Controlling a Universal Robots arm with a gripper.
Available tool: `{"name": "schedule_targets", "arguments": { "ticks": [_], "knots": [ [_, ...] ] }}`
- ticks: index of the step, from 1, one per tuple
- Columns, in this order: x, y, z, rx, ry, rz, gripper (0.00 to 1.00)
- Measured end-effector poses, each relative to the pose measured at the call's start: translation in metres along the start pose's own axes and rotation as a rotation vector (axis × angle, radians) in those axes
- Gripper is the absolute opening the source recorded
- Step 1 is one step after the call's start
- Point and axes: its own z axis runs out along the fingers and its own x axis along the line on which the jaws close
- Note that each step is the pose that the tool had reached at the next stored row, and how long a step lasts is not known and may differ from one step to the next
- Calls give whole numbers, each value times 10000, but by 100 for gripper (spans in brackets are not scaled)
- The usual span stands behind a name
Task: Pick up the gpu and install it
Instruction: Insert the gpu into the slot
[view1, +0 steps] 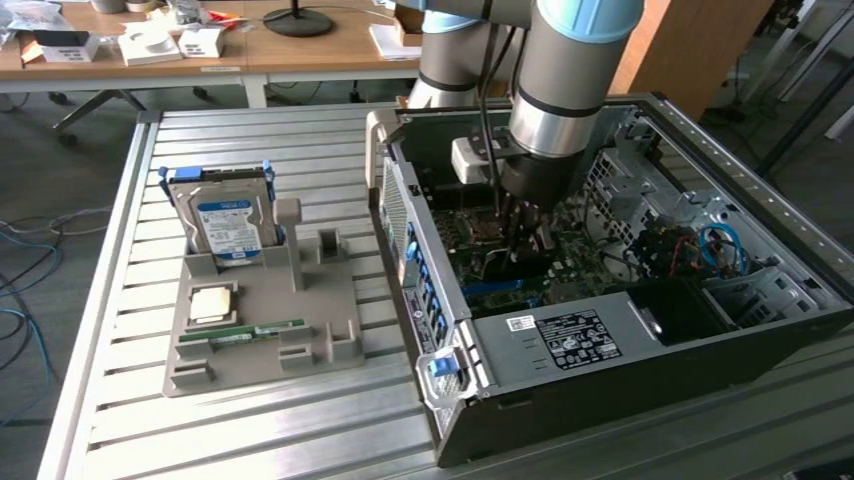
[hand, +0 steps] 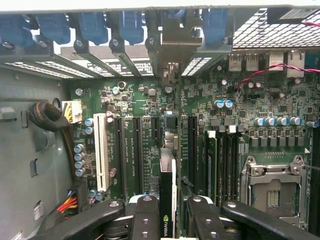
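- Reaching down from above, the grey robot arm with pale blue joint caps (view1: 574, 90) enters the open black computer case (view1: 627, 400), which lies on its side on the slatted aluminium bench (view1: 267, 420) (exterior view).
- Exterior view, inside the case: the jaws hang low over the green motherboard (view1: 481, 270). Blue cables (view1: 721, 245) loop towards the exterior view's right.
- Exterior view's left of the case: a grey moulded fixture tray (view1: 314, 300) rests on the bench, well apart from the arm.
- On the tray: a silver, blue-labelled hard drive (view1: 230, 222) stands upright in a blue frame. A pale square chip (view1: 214, 305) lies flat and a slim green memory stick (view1: 247, 332) stands on its long edge.
- Wrist view: the black jaws are closed partway, one on each side of the thin, flat, dark gpu (hand: 166, 195), and have hold of it. A small green logo shows on its edge.
- Wrist view, position of the gpu: it is held edge-on just over the motherboard, in line with the long black expansion slots (hand: 135, 150). Whether its lower edge touches a slot cannot be told.
- Wrist view, beside the gpu: a white slot (hand: 100, 150) lies on one side and a silver processor socket (hand: 272, 187) on the other.
- Wrist view, past the gpu's far end: a row of blue retaining clips (hand: 90, 25) lines the case wall. A twisted red-and-black wire (hand: 270, 70) crosses the board.
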Motion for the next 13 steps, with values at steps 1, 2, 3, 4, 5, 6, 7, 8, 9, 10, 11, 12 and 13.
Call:
{"name": "schedule_targets", "arguments": {
  "ticks": [1,2,3,4,5,6,7,8,9,10,11,12,13],
  "knots": [
    [0,0,2,0,1,0,26],
    [0,0,5,0,1,0,26],
    [-1,0,12,1,-3,0,26],
    [-1,0,19,1,-3,0,26],
    [0,1,24,0,-1,0,26],
    [0,1,28,0,0,0,26],
    [0,2,31,-1,1,0,26],
    [0,2,31,-1,2,0,26],
    [0,2,31,-1,2,0,26],
    [0,2,31,-1,1,0,26],
    [-1,2,32,1,-1,1,26],
    [-1,6,33,2,-2,2,26],
    [-1,6,32,1,-1,2,26]
  ]
}}
